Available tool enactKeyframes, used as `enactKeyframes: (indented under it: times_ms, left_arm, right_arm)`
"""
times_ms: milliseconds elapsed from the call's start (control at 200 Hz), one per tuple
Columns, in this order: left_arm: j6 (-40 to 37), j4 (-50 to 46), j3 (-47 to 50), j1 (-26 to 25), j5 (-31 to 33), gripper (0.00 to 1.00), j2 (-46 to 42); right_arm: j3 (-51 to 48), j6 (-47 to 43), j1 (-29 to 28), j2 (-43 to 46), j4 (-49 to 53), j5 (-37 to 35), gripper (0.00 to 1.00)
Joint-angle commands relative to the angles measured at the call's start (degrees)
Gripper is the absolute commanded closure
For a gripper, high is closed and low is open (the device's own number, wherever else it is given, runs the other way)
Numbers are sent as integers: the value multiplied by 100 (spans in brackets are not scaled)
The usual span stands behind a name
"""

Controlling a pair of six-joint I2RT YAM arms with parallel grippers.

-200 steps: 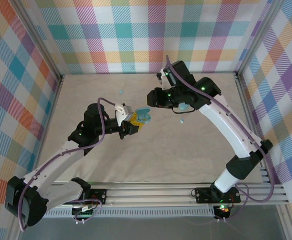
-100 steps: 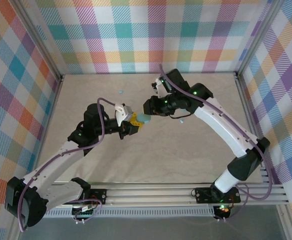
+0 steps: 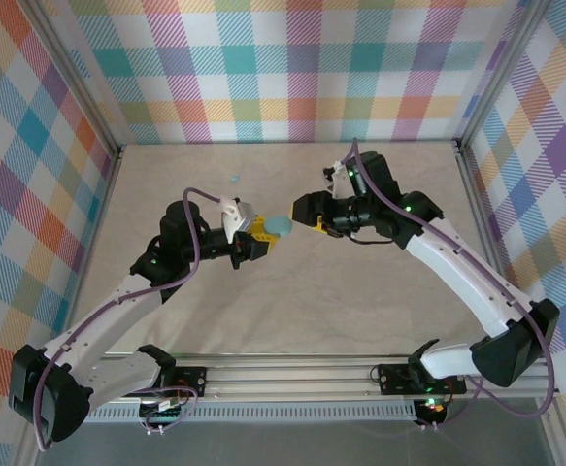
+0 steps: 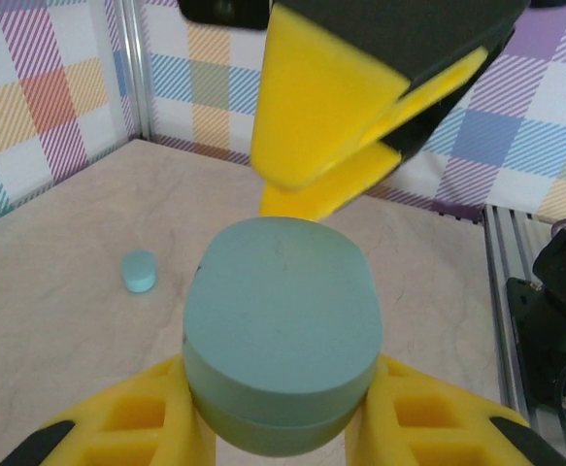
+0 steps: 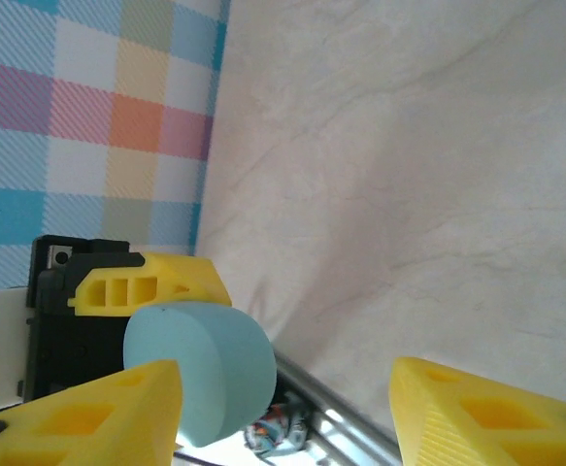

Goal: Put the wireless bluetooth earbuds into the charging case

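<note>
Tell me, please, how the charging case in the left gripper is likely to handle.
The charging case looks rigid: the left gripper clamps it without visible denting. Its smooth, rounded shell could probably slip under a loose grip.

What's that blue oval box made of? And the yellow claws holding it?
The blue case looks like smooth matte plastic: even colour, soft sheen, rounded edges and a thin seam. The yellow fingers gripping it look like hard plastic, maybe printed, with hollow pockets moulded in.
</note>
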State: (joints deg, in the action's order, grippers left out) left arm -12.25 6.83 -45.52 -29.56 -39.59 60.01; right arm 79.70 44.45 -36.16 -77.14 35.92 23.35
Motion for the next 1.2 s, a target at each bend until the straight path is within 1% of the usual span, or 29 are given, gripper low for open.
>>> enactKeyframes:
  times_ms: [0,95,255,380,540,700,780,840,875,905,980,1050,1060,1070,1195]
  left_arm:
    - [257,435,-19,-50,-179,81,-154]
    - [398,547,-26,-50,-205,81,-147]
    - [655,739,-45,-50,-182,81,-89]
    - [763,799,-79,-50,-128,80,-22]
    - [873,908,-97,-50,-110,81,44]
    - [839,795,-98,-49,70,80,46]
    - [821,733,-88,-45,139,78,38]
    - [812,717,-72,-50,169,75,40]
    - [811,702,-71,-50,192,71,37]
    - [798,677,-63,-50,228,65,22]
    - [779,606,-40,-50,396,43,-31]
    - [739,529,15,-50,637,14,-155]
    - [734,512,21,-50,677,5,-169]
    - [722,495,29,-50,719,1,-199]
    - [604,148,93,-33,1287,0,-525]
  right_arm:
    - [-173,526,-5,-41,-990,718,40]
    - [-307,779,-5,-105,-1404,994,40]
    - [-431,1066,-5,-195,-1826,1320,40]
    - [-535,1307,-5,-256,-2212,1576,43]
    - [-537,1425,-16,-332,-2415,1766,54]
    - [-524,1461,-14,-406,-2516,1905,70]
    - [-522,1462,-14,-437,-2543,1921,77]
    - [-522,1461,-13,-457,-2553,1922,80]
    - [-517,1462,-14,-475,-2557,1909,80]
    - [-514,1466,-14,-477,-2561,1890,81]
    - [-504,1464,-5,-479,-2564,1770,82]
    - [-444,1415,58,-522,-2496,1670,82]
    - [-426,1406,75,-532,-2477,1661,82]
    - [-401,1389,93,-554,-2450,1649,83]
    - [-139,1174,295,-834,-2198,1556,83]
